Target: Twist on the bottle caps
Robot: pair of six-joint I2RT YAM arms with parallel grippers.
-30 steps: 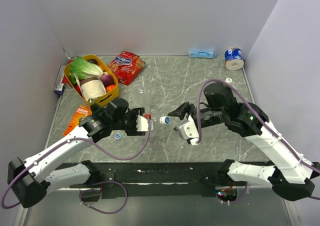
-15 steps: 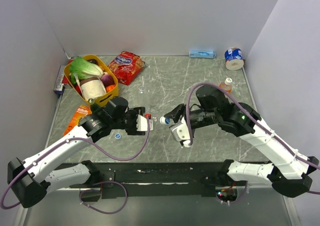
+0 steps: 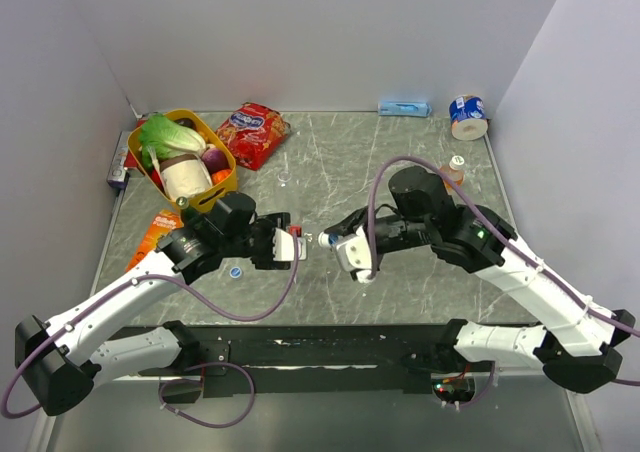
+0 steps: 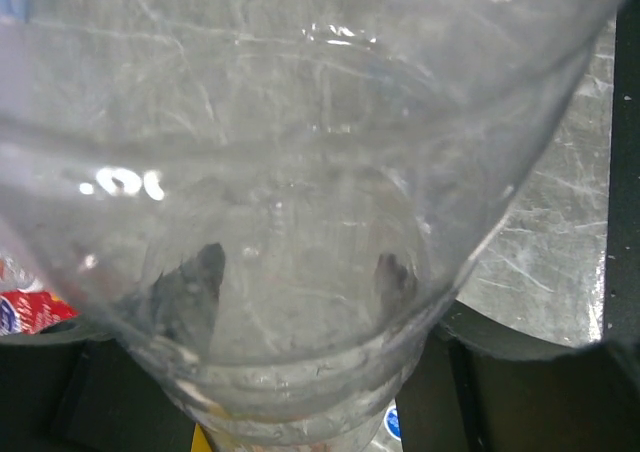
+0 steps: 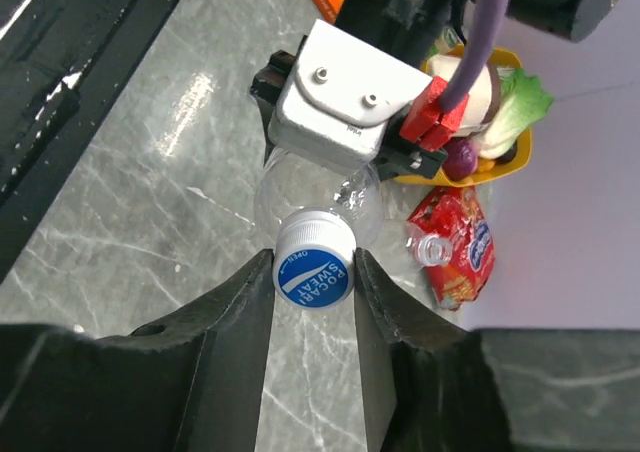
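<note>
A clear bottle [image 3: 308,240] lies level in my left gripper [image 3: 292,244], neck pointing right. In the left wrist view the bottle [image 4: 300,162] fills the frame, and dark fingers [image 4: 200,272] show through it on both sides. A blue-and-white bottle cap [image 5: 313,270] sits on the mouth of this bottle [image 5: 300,187], with my right gripper [image 5: 313,264] shut on its sides. In the top view the cap [image 3: 326,239] shows between the two grippers. A second blue cap [image 3: 235,270] lies on the table. Another clear bottle [image 5: 432,249] stands open. An orange bottle [image 3: 453,175] with a pale cap [image 3: 457,160] stands behind my right arm.
A yellow basket [image 3: 222,194] of groceries stands at the back left, a red snack bag [image 3: 252,132] beside it. An orange packet [image 3: 155,234] lies left of my left arm. A blue pack [image 3: 404,107] and a tape roll [image 3: 467,115] sit at the back right.
My right gripper has moved left up to the bottle's mouth and closed on the cap. The left arm has held the bottle still.
</note>
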